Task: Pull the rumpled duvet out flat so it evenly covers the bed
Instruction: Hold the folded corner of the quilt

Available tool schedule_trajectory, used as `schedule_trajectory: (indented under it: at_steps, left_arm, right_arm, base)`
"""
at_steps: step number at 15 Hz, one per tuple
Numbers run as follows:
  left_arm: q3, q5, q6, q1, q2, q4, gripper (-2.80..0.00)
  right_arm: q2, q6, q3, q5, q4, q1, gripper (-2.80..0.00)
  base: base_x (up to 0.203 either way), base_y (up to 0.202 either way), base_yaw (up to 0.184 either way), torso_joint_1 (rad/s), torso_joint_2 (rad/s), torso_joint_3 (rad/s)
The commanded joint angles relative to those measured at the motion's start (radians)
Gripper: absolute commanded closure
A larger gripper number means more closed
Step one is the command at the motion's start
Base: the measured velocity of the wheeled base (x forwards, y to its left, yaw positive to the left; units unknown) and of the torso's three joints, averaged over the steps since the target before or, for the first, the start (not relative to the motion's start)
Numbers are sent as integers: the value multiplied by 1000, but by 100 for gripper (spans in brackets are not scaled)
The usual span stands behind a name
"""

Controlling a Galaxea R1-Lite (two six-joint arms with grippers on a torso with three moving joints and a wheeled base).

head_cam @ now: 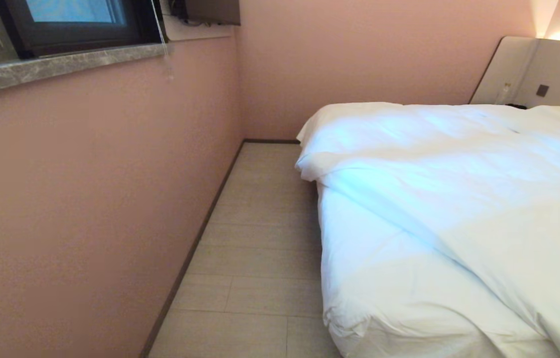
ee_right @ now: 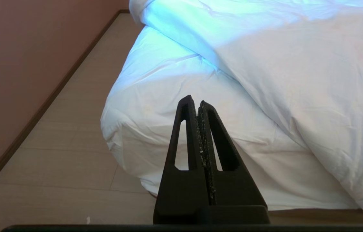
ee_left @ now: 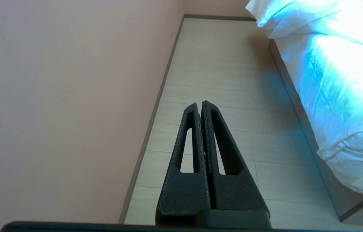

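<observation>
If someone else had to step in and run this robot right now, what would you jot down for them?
Left end effector: shut, empty, over the floor between the wall and the bed.
Right end effector: shut, empty, aimed at the bed's near corner, not touching.
Duvet: bunched diagonally across the bed, folded back so the near corner of the mattress sheet lies bare.
Done: nothing yet; neither arm shows in the head view.
Left: grab the duvet's edge, pull it toward the foot and spread it evenly.
</observation>
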Motion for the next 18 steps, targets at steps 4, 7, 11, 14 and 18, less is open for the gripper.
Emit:
schedule_trajectory:
  at_steps: [4, 7, 11, 14, 18]
  left_arm:
    - [0, 2, 4, 0, 0, 1, 0]
    - [0, 4, 2, 0, 0, 1, 0]
    - [0, 4, 2, 0, 0, -1, 0]
    - [0, 4, 2, 0, 0, 0, 0]
    - [0, 4, -1, -1, 0, -1, 0]
  right_arm:
    - [1, 0, 0, 0, 0, 0, 0]
    - [1, -1, 0, 0, 0, 0, 0]
    - [1, 0, 0, 0, 0, 0, 0]
    - [1, 0, 0, 0, 0, 0, 0]
    - [1, 0, 0, 0, 0, 0, 0]
  base:
    - [0, 0, 0, 0, 0, 0]
    - [0, 0, 0, 0, 0, 0]
    - [0, -168, 1, 3, 2, 3]
    - [0, -194, 0, 4, 2, 3]
    - [0, -193, 1, 1, 3, 3]
